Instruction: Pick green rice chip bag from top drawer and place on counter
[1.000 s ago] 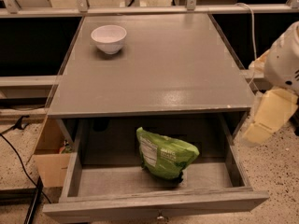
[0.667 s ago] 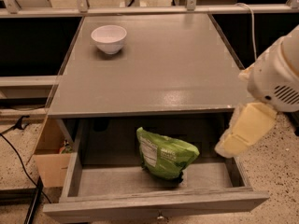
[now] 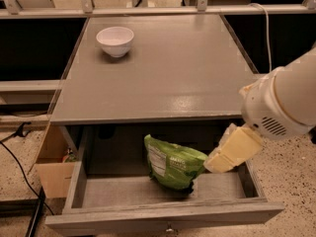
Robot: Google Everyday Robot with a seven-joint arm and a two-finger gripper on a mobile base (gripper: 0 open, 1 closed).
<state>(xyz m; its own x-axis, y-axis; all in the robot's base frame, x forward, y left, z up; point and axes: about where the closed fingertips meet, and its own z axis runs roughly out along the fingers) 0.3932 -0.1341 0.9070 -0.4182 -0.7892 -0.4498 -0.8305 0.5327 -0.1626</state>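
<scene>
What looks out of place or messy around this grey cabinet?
Nothing is spilled or broken. The wide grey wooden drawer hangs open, and a crinkly bright-green snack bag leans crumpled inside it. The robot's cream gripper sits close beside the bag. The round white bowl stands upright on the smooth grey counter.

The grey counter (image 3: 187, 73) carries a white bowl (image 3: 115, 40) near its far left corner. Beneath its front edge the top drawer (image 3: 163, 218) stands pulled out, and the green rice chip bag (image 3: 173, 164) lies on the drawer's floor near the middle. The gripper (image 3: 219, 161) hangs over the drawer's right side, just beside the bag and above the counter's level.
</scene>
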